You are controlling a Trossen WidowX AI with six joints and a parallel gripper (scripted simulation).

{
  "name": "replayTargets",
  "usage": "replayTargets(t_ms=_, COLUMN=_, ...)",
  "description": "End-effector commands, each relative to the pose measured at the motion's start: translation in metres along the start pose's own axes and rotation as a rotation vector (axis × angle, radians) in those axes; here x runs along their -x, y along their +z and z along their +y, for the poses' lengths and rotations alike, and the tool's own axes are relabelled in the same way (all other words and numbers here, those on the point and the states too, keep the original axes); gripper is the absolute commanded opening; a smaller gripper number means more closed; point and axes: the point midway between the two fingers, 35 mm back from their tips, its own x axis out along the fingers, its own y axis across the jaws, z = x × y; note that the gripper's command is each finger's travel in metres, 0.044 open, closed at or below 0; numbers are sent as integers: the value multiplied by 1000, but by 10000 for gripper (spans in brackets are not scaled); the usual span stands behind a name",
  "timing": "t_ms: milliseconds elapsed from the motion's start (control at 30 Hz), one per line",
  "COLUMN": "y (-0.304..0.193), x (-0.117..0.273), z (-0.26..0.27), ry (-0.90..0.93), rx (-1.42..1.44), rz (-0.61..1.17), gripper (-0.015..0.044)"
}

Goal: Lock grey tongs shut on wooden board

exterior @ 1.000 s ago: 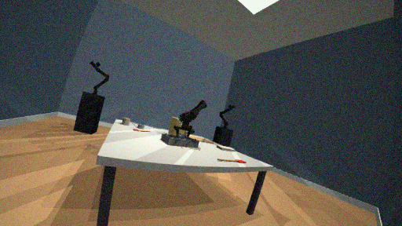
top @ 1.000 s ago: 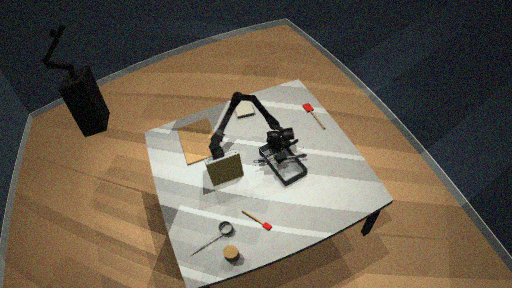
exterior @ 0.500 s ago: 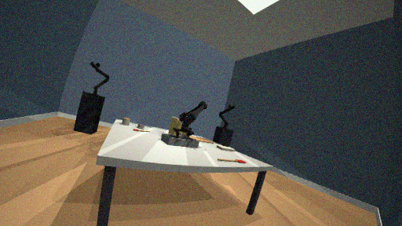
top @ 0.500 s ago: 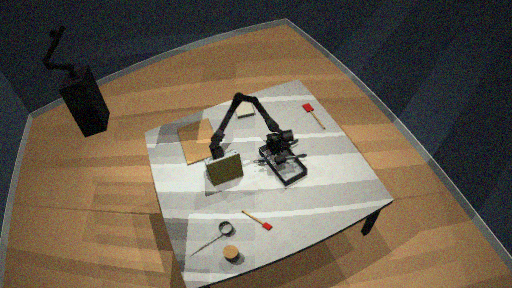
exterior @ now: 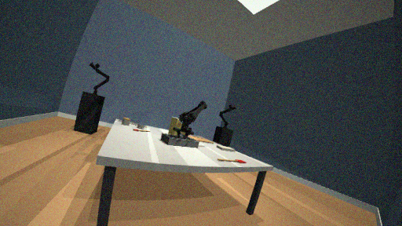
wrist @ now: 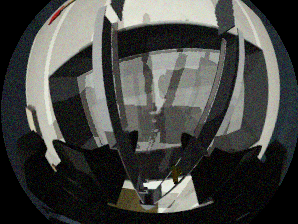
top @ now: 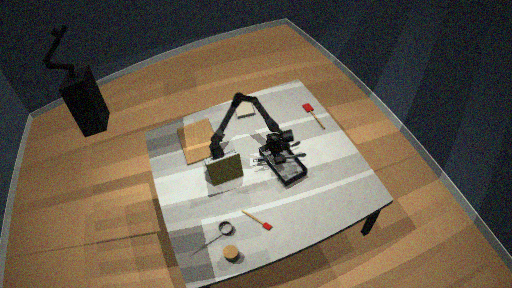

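The grey tongs [top: 286, 158] [wrist: 112, 90] lie across the dark roasting tin [top: 296, 175] [exterior: 180, 141] [wrist: 170, 31] near the middle of the table. In the wrist view their two arms form a narrow V, with the hinge close to the camera and the tips pointing away. My gripper [top: 276, 150] [exterior: 183, 131] [wrist: 160, 135] is down over the tin. Its fingers are open on the outside of both arms near the hinge, so it is not yet shut on the tongs. The wooden board [top: 195, 136] [exterior: 202, 139] lies flat to the left, behind the arm's base.
An olive box [top: 225, 168] stands beside the tin at the arm's base. A red spatula [top: 308, 107] and a small block [top: 245, 110] lie at the back. Another red spatula [top: 267, 226], a strainer [top: 225, 228] and a round cork piece [top: 230, 252] lie near the front edge.
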Motion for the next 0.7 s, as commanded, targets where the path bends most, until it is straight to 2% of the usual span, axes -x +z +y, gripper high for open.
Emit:
replayTargets(t_ms=0, y=1, x=0, z=1, ry=3, rx=3, rz=-3, gripper=228)
replayTargets(t_ms=667, y=1, x=0, z=1, ry=3, rx=3, rz=-3, gripper=95)
